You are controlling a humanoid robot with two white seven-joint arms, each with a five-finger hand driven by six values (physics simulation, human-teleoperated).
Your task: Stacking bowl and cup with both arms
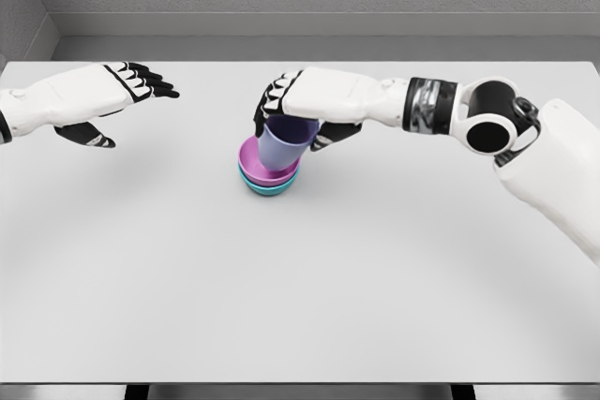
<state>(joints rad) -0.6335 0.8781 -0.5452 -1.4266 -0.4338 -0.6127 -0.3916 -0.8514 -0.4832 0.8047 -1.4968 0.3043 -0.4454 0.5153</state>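
1. Lavender plastic describes the cup (284,144), which sits tilted in the pink bowl (255,163), its base down inside and its mouth leaning toward 1 o'clock.
2. That pink bowl is already nested in a teal bowl (272,189), whose rim peeks out beneath it at 6 o'clock; the pile stands a little above the middle of the white table (300,306).
3. From 3 o'clock the right hand (298,110) reaches in, with its fingers curled over the cup's rim and its thumb on the cup's right side, so it grips the cup.
4. Well apart at 9 o'clock, the left hand (105,100) hovers above the table with its fingers extended and its thumb hanging below, holding nothing.
5. My reading: the bowl stacking looks done and the cup is nearly placed.
6. What seems left is to settle the cup upright in the bowl, let go of it, and draw the right arm away.
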